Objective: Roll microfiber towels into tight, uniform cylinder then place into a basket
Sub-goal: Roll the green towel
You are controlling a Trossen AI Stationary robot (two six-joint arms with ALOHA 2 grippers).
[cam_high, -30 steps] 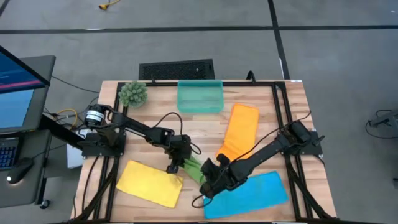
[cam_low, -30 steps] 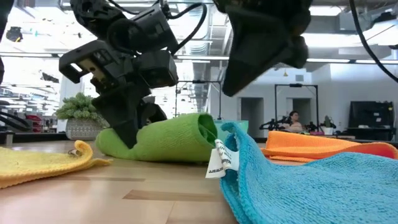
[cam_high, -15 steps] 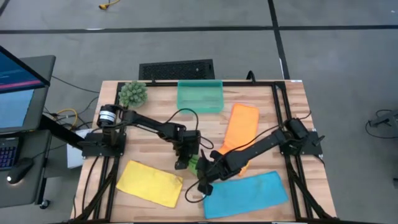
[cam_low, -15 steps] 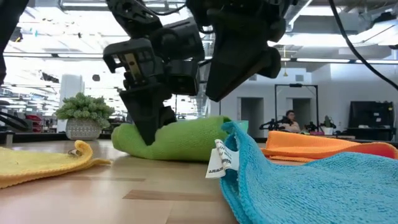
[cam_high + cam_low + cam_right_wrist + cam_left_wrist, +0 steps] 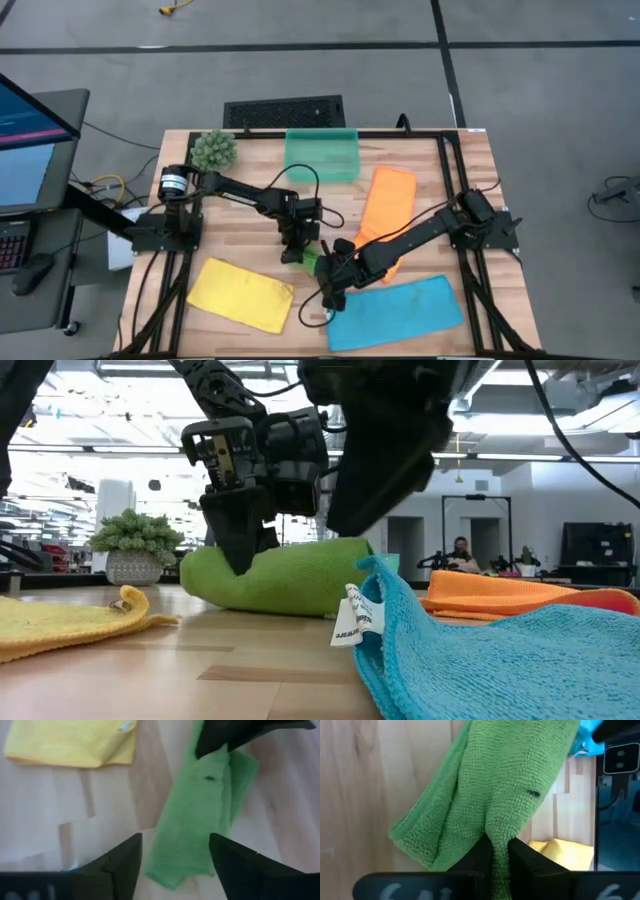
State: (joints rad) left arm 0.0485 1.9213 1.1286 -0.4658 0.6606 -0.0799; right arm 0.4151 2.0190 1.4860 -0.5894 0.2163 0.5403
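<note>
The left gripper (image 5: 496, 851) is pinching a fold of the green towel (image 5: 505, 785) between its closed fingers, near the table's middle. The right gripper (image 5: 175, 855) is hovering just above the same towel with its fingers spread wide, holding nothing. The green towel (image 5: 312, 262) is lying on the wood as a loose, flattened roll between the two arms (not yet the tight cylinder asked for, as I judge it).

Outward from there, the yellow towel (image 5: 240, 293) is lying flat near the front left, the blue towel (image 5: 397, 313) flat at the front right, and the orange towel (image 5: 385, 208) spread out toward the back. The basket (image 5: 321, 157) is standing at the table's far edge, apparently with nothing in it.

So the task is looking barely begun: four towels in all, one partly rolled, three untouched, none in the one basket.
</note>
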